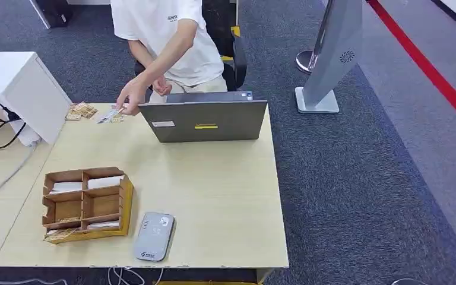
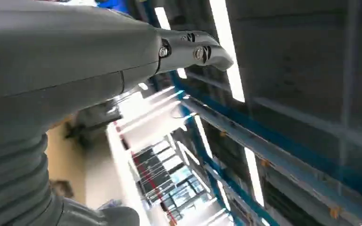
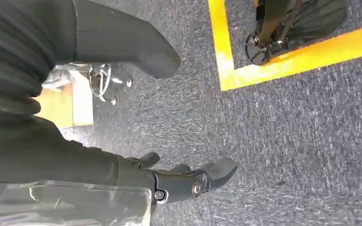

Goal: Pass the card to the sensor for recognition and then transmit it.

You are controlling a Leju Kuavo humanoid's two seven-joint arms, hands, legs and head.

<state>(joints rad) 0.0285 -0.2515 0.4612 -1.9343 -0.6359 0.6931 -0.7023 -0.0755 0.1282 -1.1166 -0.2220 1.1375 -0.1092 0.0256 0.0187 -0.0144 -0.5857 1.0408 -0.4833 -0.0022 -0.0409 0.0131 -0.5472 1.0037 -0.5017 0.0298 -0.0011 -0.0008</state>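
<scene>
A person in a white shirt stands behind the table and holds a card (image 1: 108, 114) low over its far left corner. The grey card sensor (image 1: 154, 236) lies flat near the table's front edge. To its left, a brown cardboard organizer (image 1: 86, 204) holds white cards (image 1: 104, 181) in its compartments. In the left wrist view my left hand (image 2: 99, 52) holds nothing, with a dark finger (image 2: 193, 49) stretched out against ceiling lights. My right hand (image 3: 89, 165) hangs over grey carpet, thumb (image 3: 141, 49) and fingers (image 3: 193, 181) apart, with nothing in it.
An open grey laptop (image 1: 205, 119) stands at the table's far edge with its back to me. A white box (image 1: 18, 89) with black cables sits at the left. A small pile of wooden pieces (image 1: 82, 110) lies by the person's hand. A grey kiosk stand (image 1: 332, 53) rises on the right.
</scene>
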